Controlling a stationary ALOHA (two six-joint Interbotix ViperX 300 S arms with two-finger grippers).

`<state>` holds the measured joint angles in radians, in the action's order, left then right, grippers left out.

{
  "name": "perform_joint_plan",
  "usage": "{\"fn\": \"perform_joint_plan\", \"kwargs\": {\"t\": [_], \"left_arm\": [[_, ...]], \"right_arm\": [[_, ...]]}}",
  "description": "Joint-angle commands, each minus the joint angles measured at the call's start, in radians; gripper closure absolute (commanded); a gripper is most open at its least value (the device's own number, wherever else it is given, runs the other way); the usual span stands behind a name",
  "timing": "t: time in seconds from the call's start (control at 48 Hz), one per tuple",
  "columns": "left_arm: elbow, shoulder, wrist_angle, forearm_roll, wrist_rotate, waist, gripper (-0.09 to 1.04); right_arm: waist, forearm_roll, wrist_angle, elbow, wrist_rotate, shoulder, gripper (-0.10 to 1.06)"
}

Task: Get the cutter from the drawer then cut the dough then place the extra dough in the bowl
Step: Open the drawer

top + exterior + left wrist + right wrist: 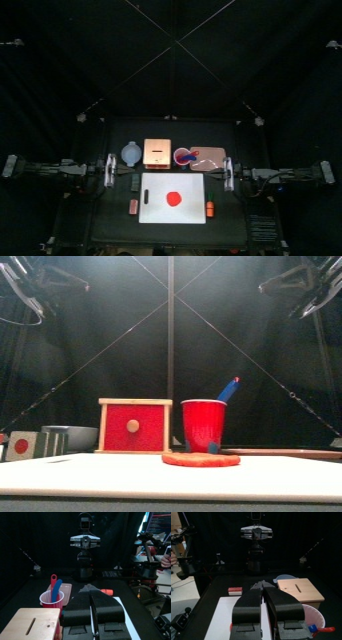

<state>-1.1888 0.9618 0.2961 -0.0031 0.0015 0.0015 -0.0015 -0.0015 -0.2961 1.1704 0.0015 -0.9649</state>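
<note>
Flat dough disc; wooden box

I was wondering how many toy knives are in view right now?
2: a red knife and a blue knife, both standing in the red cup beside the wooden box; none appears hidden.

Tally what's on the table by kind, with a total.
White cutting board: 1
Red dough disc: 1
Wooden box: 1
Blue-grey bowl: 1
Red cup: 1
Toy knives: 2, blue and red
Small toys beside the board: 3, two left and one right
Total: 11
A pale pink tray by the cup is in the total too.
</note>
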Motion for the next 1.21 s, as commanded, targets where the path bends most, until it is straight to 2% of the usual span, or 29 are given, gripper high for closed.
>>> {"fn": "perform_joint_plan", "kwargs": {"t": [0.021, 0.146, 0.229, 0.354, 0.458, 0.562, 0.708, 0.896, 1.021, 1.208], "left_arm": [[-0.005, -0.078, 0.075, -0.009, -0.009, 0.023, 0.95], [-0.015, -0.176, 0.201, -0.058, -0.011, 0.017, 0.93], [-0.023, -0.284, 0.295, -0.133, -0.011, 0.012, 0.92], [-0.017, -0.460, 0.383, -0.354, -0.012, -0.040, 0.92], [0.009, -0.589, 0.453, -0.580, -0.011, -0.107, 0.92], [0.046, -0.686, 0.515, -0.735, -0.012, -0.176, 0.92], [0.129, -0.784, 0.560, -0.900, -0.034, -0.259, 0.92], [0.173, -0.884, 0.560, -0.925, -0.066, -0.275, 0.92], [0.198, -0.919, 0.560, -0.942, -0.097, -0.275, 0.90], [0.241, -0.950, 0.572, -1.045, -0.193, -0.272, 0.88]], "right_arm": [[-0.064, -0.021, -0.015, -0.020, -0.014, 0.063, 0.94], [-0.143, -0.087, -0.069, -0.071, -0.011, 0.238, 0.94], [-0.172, -0.146, -0.150, -0.144, -0.014, 0.393, 0.94], [-0.227, -0.238, -0.252, -0.311, -0.012, 0.666, 0.94], [-0.267, -0.311, -0.258, -0.436, -0.014, 0.850, 0.94], [-0.293, -0.367, -0.264, -0.543, -0.012, 1.002, 0.94], [-0.311, -0.407, -0.259, -0.681, -0.012, 1.149, 0.94], [-0.330, -0.414, -0.227, -0.811, -0.012, 1.261, 0.94], [-0.336, -0.416, -0.184, -0.839, -0.012, 1.292, 0.94], [-0.336, -0.416, -0.138, -0.842, -0.012, 1.301, 0.94]]}}
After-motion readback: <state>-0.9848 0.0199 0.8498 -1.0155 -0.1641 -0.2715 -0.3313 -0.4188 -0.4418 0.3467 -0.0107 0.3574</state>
